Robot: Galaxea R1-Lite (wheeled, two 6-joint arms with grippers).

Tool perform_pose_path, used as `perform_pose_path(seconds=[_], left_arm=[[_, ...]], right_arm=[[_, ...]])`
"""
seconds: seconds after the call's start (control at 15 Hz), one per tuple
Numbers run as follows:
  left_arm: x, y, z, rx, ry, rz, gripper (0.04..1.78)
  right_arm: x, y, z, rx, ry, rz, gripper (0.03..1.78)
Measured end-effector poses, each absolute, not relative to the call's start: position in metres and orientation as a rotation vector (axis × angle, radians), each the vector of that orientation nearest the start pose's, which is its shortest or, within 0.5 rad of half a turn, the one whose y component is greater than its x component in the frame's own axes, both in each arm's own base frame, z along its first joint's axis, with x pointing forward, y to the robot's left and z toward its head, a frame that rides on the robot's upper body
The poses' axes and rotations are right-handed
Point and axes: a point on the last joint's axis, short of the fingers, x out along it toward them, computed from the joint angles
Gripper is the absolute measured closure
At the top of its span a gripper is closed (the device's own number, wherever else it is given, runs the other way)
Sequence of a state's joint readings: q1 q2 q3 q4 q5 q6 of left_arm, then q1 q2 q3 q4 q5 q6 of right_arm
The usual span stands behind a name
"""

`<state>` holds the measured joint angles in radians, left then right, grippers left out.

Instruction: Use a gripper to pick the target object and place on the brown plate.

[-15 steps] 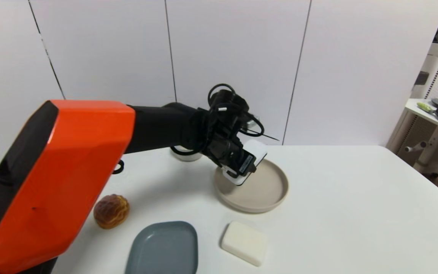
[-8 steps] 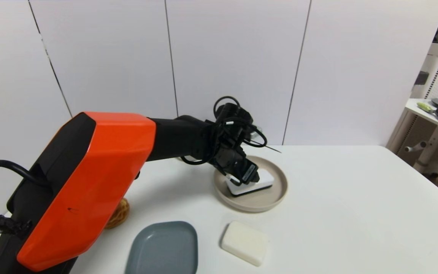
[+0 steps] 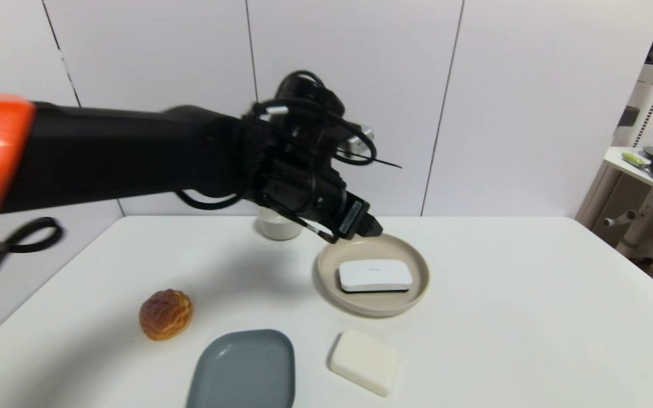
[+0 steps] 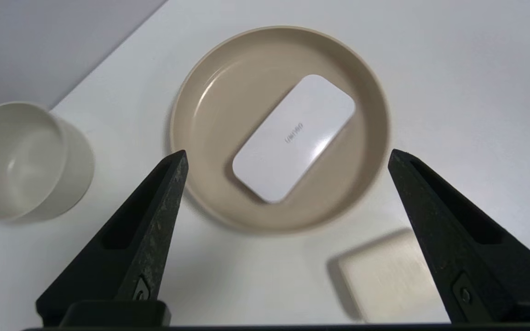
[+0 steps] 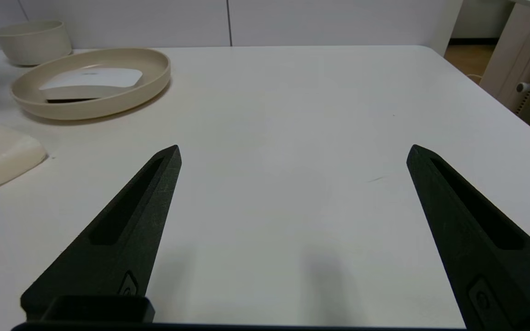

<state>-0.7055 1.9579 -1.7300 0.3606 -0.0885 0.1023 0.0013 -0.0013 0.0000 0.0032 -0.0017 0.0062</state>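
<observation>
White table held the brown plate with the white block lying flat inside, the left gripper hovering above, fingers wide and empty, where a careless retreat might clip the rim.

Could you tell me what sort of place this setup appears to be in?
Probably a robotics lab or test room: a bare white table against plain white wall panels, staged props such as a fake bun and a grey-blue tray, and other equipment at right.

Black arm, orange shell, looping cables, seemingly screws.
</observation>
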Motion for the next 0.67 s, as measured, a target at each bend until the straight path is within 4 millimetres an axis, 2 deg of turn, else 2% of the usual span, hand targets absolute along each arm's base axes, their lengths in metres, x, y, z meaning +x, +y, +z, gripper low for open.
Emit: perform_pose_path(seconds=[0.07,0.13,0.27,0.4,0.53,0.67], left_arm=[[0.268,-0.228,0.272,0.269,0.508,-0.791,0.23],[0.243,-0.204,0.280,0.262,0.489,-0.777,0.22],[0.191,-0.151,0.271,0.250,0.463,-0.738,0.19],[0.145,-0.101,0.241,0.234,0.414,-0.675,0.18],[0.103,-0.054,0.200,0.204,0.327,-0.549,0.16],[0.067,-0.023,0.163,0.173,0.204,-0.379,0.15]], right_arm=[[-0.023,0.000,0.075,0.006,0.002,0.000,0.12],[-0.023,0.000,0.075,0.006,0.001,0.000,0.12],[-0.023,0.000,0.075,0.006,0.002,-0.001,0.12],[-0.023,0.000,0.075,0.006,0.002,-0.001,0.12],[-0.023,0.000,0.075,0.006,0.001,-0.001,0.12],[-0.023,0.000,0.075,0.006,0.002,-0.001,0.12]])
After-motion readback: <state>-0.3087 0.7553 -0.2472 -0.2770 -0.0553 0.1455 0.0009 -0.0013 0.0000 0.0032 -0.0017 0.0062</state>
